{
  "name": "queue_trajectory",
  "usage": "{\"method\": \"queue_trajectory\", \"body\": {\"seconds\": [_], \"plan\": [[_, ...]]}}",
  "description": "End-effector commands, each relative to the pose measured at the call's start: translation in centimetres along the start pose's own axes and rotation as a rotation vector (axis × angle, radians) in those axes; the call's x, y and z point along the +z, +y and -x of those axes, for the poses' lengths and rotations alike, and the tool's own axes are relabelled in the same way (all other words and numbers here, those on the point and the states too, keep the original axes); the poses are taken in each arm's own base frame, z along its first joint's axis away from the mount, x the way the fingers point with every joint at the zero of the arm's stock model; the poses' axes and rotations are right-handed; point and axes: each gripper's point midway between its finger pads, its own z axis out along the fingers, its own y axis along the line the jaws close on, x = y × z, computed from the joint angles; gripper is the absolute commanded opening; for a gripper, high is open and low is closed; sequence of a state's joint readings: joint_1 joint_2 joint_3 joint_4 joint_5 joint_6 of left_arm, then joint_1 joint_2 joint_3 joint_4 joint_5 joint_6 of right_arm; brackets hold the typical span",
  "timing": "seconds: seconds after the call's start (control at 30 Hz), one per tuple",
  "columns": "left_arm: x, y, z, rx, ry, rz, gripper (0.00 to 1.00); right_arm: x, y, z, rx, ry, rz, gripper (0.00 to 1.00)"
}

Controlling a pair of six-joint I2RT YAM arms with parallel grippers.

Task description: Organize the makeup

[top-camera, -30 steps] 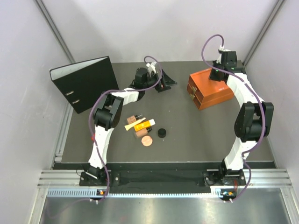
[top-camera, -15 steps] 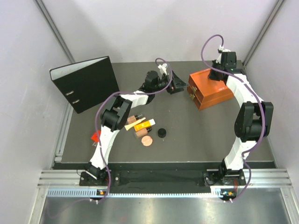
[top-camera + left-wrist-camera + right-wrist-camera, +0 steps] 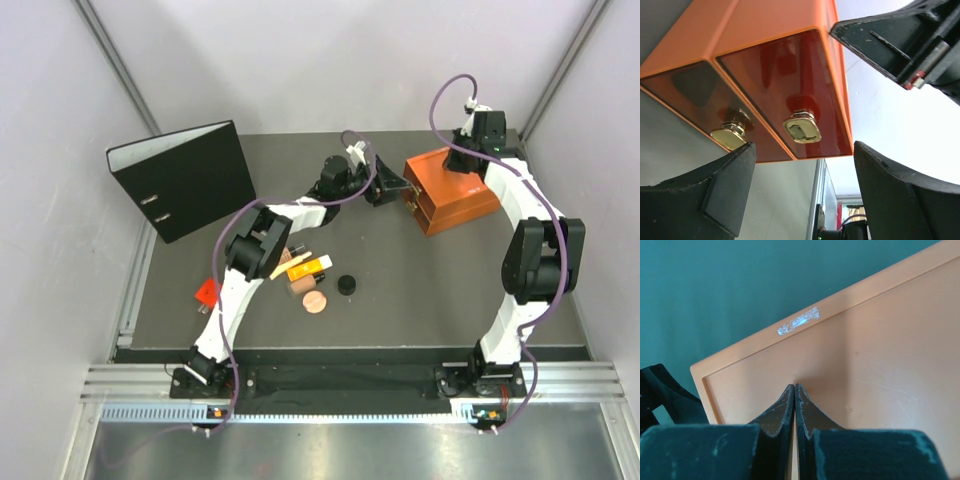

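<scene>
Left gripper [image 3: 802, 165] jaws apart, brass drawer knob [image 3: 801, 127] straight ahead between them on orange box [image 3: 450, 195]. Right gripper [image 3: 794, 390] pinched together on the box top. makeup [image 3: 308, 275] clustered mid-table, in front and to the left of the box.

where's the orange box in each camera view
Top external: the orange box sits at the back right, with the right gripper on top of it.
Left wrist: it fills the upper left, its drawer fronts and gold knobs facing the camera.
Right wrist: its flat top fills the centre and right.
Shared landmark: the right gripper, shut with its tips on the box top; the black part at the upper right of the left wrist view is probably it.
</scene>
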State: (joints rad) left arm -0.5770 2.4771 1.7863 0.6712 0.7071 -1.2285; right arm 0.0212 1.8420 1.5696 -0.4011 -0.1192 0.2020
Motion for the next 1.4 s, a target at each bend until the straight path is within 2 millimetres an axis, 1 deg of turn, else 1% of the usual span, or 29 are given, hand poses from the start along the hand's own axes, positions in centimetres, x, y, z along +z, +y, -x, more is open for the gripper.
{"method": "queue_trajectory", "body": {"seconds": [0.0, 0.07, 0.1, 0.17, 0.2, 0.27, 0.33, 0.37, 0.53, 0.57, 0.63, 0.7, 0.83, 0.93, 1.0, 1.07, 1.1, 1.13, 1.2, 1.23, 1.27, 1.3, 1.33, 1.37], "plan": [[0.9, -1.7, 0.1, 0.028, -0.011, -0.016, 0.82, 0.1, -0.5, -3.1, 0.010, 0.101, 0.006, 0.00], [1.0, -1.4, -0.1, 0.022, -0.010, 0.005, 0.82, 0.4, -0.7, -3.8, 0.010, 0.116, 0.004, 0.00], [1.2, -1.7, -0.3, 0.027, -0.008, 0.005, 0.82, 0.5, -0.6, -3.9, 0.008, 0.123, 0.008, 0.00], [1.7, -1.5, -0.9, 0.036, -0.008, 0.022, 0.82, 0.3, -0.6, -4.0, -0.003, 0.127, 0.014, 0.00], [2.0, -1.8, -1.0, 0.047, -0.005, 0.017, 0.83, 0.2, -0.6, -4.3, -0.004, 0.130, 0.012, 0.00], [2.3, -1.6, -1.0, 0.054, -0.004, 0.036, 0.82, 0.0, -0.7, -4.3, -0.013, 0.121, 0.008, 0.00], [2.5, -1.8, -0.6, 0.061, -0.019, 0.035, 0.82, -0.1, -0.8, -4.6, -0.012, 0.128, 0.010, 0.00], [2.7, -1.8, -0.3, 0.060, -0.027, 0.033, 0.81, -0.1, -0.7, -4.5, -0.013, 0.122, 0.013, 0.00], [3.2, -1.5, 0.0, 0.047, -0.032, 0.036, 0.67, -0.1, -0.5, -4.4, -0.013, 0.124, 0.022, 0.00], [3.3, -1.2, 0.0, 0.042, -0.031, 0.036, 0.63, -0.2, -0.5, -4.3, -0.012, 0.119, 0.022, 0.00], [3.4, -1.3, 0.1, 0.038, -0.033, 0.031, 0.54, 0.0, -0.4, -4.4, -0.012, 0.125, 0.029, 0.00], [3.5, -1.2, 0.0, 0.038, -0.029, 0.032, 0.51, 0.0, -0.3, -4.1, -0.010, 0.121, 0.031, 0.00], [3.2, -0.5, -0.4, 0.029, -0.025, 0.042, 0.49, 0.1, -0.1, -4.3, -0.004, 0.129, 0.040, 0.00], [3.2, -0.1, -0.5, 0.026, -0.026, 0.045, 0.43, 0.2, -0.1, -4.5, -0.003, 0.134, 0.044, 0.00], [3.2, -0.1, -0.4, 0.023, -0.027, 0.041, 0.34, 0.2, -0.1, -4.5, -0.002, 0.136, 0.045, 0.00], [3.3, 0.0, -0.4, 0.023, -0.026, 0.036, 0.23, 0.2, -0.1, -4.6, 0.000, 0.139, 0.046, 0.00], [3.3, -0.1, -0.3, 0.024, -0.028, 0.035, 0.08, 0.3, -0.1, -4.8, 0.001, 0.144, 0.045, 0.00], [3.2, 0.0, -0.3, 0.025, -0.028, 0.038, 0.00, 0.3, -0.1, -4.8, 0.001, 0.144, 0.045, 0.00], [3.1, 0.0, -0.4, 0.034, -0.023, 0.042, 0.00, 0.3, -0.1, -4.8, 0.002, 0.142, 0.047, 0.00], [2.9, -0.4, -0.2, 0.047, -0.024, 0.041, 0.00, 0.3, -0.2, -5.0, 0.004, 0.146, 0.045, 0.00], [2.7, 0.0, -0.6, 0.044, -0.014, 0.061, 0.00, 0.3, -0.1, -5.0, 0.003, 0.147, 0.046, 0.00], [2.5, 0.2, -0.5, 0.074, -0.014, 0.070, 0.00, 0.3, -0.1, -5.0, 0.003, 0.147, 0.046, 0.00], [2.2, -0.4, -0.4, 0.087, -0.019, 0.073, 0.00, 0.3, -0.1, -5.0, 0.003, 0.148, 0.046, 0.00], [1.8, 0.4, -0.8, 0.080, -0.016, 0.097, 0.00, 0.3, -0.2, -5.0, 0.003, 0.147, 0.045, 0.00]]}}
